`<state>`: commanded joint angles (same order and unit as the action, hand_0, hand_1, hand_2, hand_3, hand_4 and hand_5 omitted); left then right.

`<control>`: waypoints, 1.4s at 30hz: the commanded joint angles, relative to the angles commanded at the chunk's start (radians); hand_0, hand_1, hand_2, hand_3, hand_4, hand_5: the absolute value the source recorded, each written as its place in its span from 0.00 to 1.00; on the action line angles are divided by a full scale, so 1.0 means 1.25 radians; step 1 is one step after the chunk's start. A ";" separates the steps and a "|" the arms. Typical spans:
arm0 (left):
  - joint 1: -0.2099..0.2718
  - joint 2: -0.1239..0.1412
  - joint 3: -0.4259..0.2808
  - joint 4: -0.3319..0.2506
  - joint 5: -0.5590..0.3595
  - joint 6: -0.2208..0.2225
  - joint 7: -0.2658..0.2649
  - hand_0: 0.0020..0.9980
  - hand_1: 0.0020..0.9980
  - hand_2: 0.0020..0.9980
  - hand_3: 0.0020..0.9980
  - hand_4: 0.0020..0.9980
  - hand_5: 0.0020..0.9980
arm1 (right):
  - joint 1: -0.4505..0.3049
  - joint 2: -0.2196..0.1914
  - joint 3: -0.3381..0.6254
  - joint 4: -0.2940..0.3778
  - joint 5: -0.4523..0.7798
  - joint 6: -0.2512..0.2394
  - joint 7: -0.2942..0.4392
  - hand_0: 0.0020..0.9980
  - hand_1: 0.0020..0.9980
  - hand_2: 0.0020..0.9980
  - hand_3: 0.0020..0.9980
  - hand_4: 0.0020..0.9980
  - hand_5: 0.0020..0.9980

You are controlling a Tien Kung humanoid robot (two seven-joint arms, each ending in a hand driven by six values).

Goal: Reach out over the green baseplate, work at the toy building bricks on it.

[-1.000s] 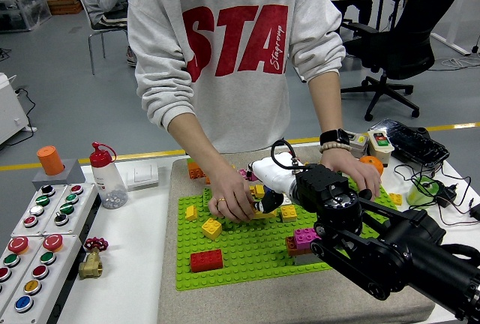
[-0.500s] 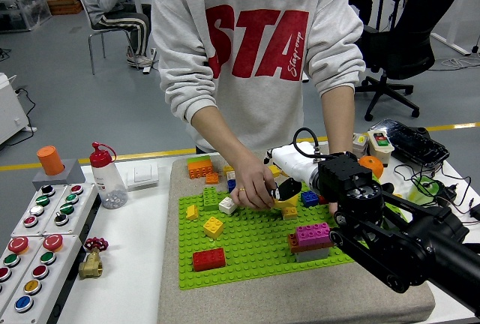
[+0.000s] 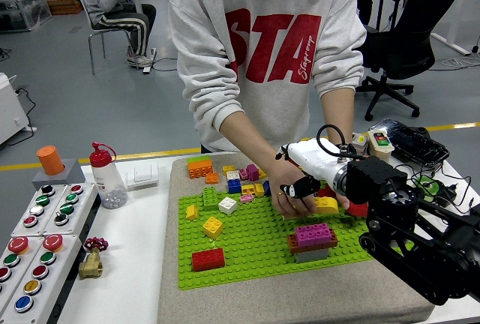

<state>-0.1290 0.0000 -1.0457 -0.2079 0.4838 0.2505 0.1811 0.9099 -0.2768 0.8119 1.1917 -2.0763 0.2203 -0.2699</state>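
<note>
The green baseplate point(image 3: 251, 253) lies on a grey mat in the middle of the table. On it are a red brick point(image 3: 207, 259), a yellow brick point(image 3: 213, 226), a white brick point(image 3: 227, 205) and a magenta brick on a brown and grey stack point(image 3: 313, 236). My right hand point(image 3: 300, 187) reaches in from the right over the plate's far right part, beside a larger yellow brick point(image 3: 327, 205). A person's hand point(image 3: 287, 195) rests on the plate right against my hand. I cannot tell who holds the yellow brick. My left arm is out of view.
Loose bricks lie along the plate's far edge, among them an orange one point(image 3: 199, 167). Button panels point(image 3: 34, 245), a brass valve point(image 3: 91, 261), a red-capped bottle point(image 3: 106, 178) and an orange cylinder point(image 3: 51, 160) stand at the left. Cabled devices point(image 3: 409, 142) sit at the right.
The person has stepped to the right. Their hand and my right hand have moved together from the plate's middle to its far right part.
</note>
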 joint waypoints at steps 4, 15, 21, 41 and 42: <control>0.001 0.000 -0.002 0.000 0.001 0.000 0.000 0.70 0.65 0.67 0.59 0.43 1.00 | -0.036 -0.034 0.027 0.053 -0.002 -0.001 -0.002 0.82 0.76 0.73 0.76 0.71 0.33; 0.004 0.000 -0.009 0.000 0.010 -0.001 0.003 0.70 0.65 0.67 0.59 0.43 1.00 | -0.095 -0.118 0.048 0.103 -0.031 -0.005 -0.012 0.82 0.76 0.74 0.76 0.71 0.33; 0.006 0.000 -0.011 0.000 0.013 -0.002 0.004 0.70 0.65 0.67 0.59 0.43 1.00 | -0.111 -0.152 0.038 0.093 -0.045 0.006 -0.015 0.82 0.76 0.74 0.76 0.70 0.32; 0.010 0.000 -0.019 0.001 0.026 -0.004 0.007 0.70 0.65 0.67 0.59 0.43 1.00 | -0.161 -0.247 0.015 0.140 -0.063 -0.003 0.014 0.80 0.74 0.72 0.75 0.68 0.31; 0.009 0.000 -0.019 0.001 0.028 -0.004 0.008 0.70 0.65 0.67 0.59 0.43 1.00 | -0.157 -0.250 -0.002 0.136 -0.070 -0.010 0.020 0.80 0.74 0.72 0.75 0.68 0.31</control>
<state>-0.1176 0.0000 -1.0698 -0.2066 0.5189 0.2457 0.1913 0.7133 -0.5894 0.8092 1.3615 -2.1644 0.2081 -0.2453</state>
